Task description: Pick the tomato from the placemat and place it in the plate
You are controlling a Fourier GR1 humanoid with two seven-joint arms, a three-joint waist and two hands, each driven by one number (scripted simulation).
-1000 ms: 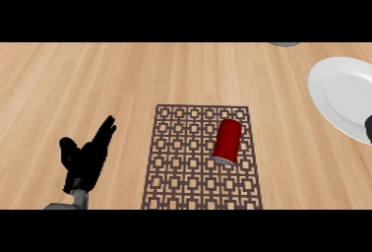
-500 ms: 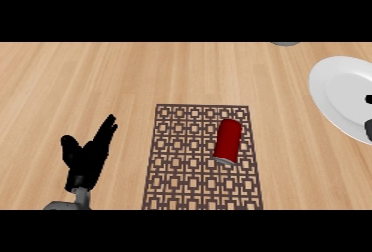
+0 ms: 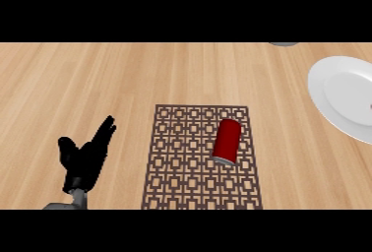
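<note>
left hand: resting open at lower left, fingers straight, touching nothing | red can-shaped object: lying on its side on the placemat, well right of that hand | plate: sitting at right edge, apart from the mat

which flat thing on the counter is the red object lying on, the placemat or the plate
The patterned brown placemat: the red can-shaped object lies on its right half. The white plate sits apart at the right edge.
</note>
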